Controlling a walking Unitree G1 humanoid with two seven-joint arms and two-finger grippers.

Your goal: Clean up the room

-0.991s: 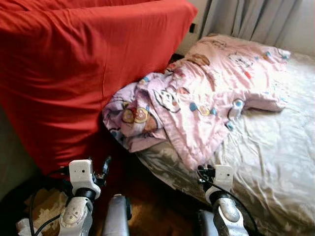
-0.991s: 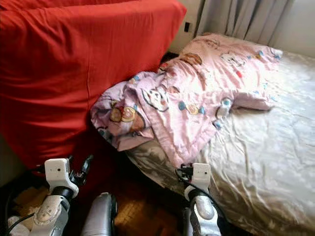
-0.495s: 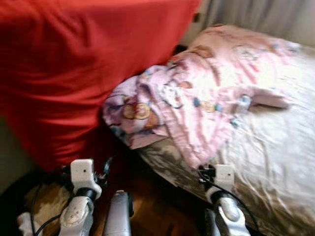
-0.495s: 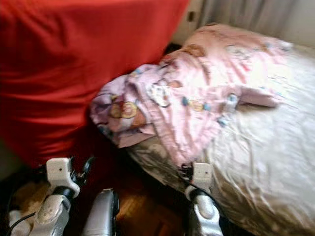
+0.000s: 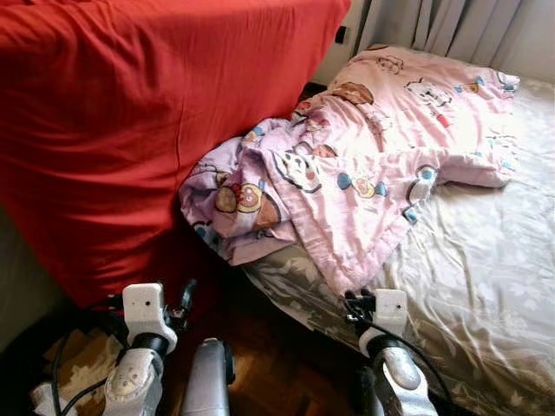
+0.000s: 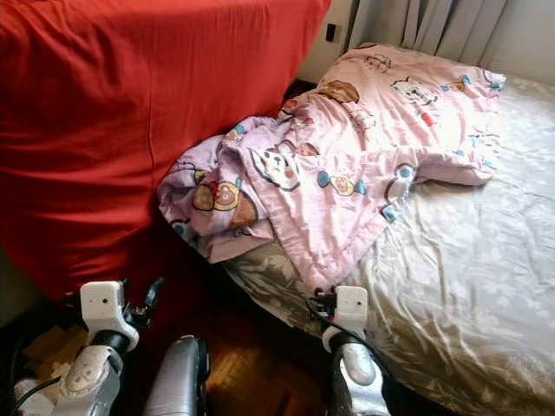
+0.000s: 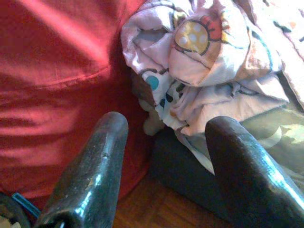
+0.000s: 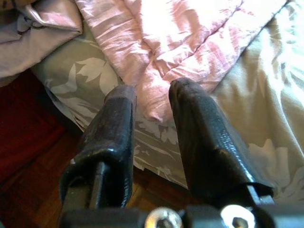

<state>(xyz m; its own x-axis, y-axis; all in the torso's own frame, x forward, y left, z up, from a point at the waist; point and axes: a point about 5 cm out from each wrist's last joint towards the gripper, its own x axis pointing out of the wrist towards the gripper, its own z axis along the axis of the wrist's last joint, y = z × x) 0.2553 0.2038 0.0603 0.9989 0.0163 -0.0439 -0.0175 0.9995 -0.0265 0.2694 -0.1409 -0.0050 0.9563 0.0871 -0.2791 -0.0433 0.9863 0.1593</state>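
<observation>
A crumpled pink quilt [image 5: 364, 165] with cartoon prints lies across the bed's near corner, bunched against a big red-covered cushion [image 5: 130, 130]. One corner of the quilt hangs over the bed edge. Low at the front, my left gripper [image 5: 184, 295] is open and points at the gap between the red cover and the quilt bundle [image 7: 213, 52]. My right gripper [image 8: 152, 90] is open just short of the quilt's hanging corner [image 8: 156, 102], with nothing between its fingers.
The bed has a grey-green floral sheet [image 5: 486, 260], and curtains [image 5: 468, 26] hang behind it. Dark wooden floor [image 5: 277, 373] shows between my arms. Crumpled paper and cables [image 5: 74, 364] lie at the lower left.
The whole picture has shifted slightly and sharpened after a blur, so the camera moved. Both grippers have moved a little, and the quilt has not moved.
</observation>
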